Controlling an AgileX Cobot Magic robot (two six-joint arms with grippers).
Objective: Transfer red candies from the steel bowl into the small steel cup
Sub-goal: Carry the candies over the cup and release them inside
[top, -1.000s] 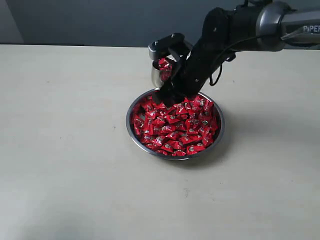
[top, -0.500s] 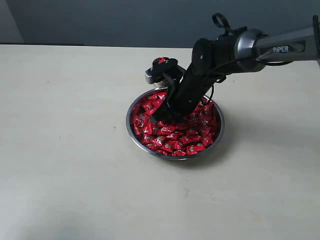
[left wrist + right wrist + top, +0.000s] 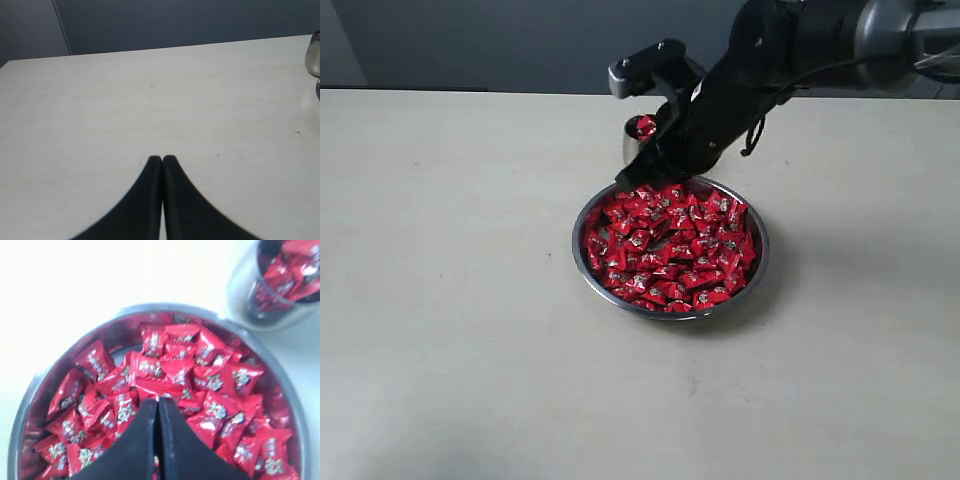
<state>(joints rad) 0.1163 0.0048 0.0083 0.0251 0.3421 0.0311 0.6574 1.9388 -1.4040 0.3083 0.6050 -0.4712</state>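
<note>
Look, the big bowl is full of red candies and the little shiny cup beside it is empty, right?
Not quite. The small steel cup is not empty: the right wrist view shows red wrapped candies inside it. The rest is right: the steel bowl is full of red candies, and the cup stands beside it.
</note>
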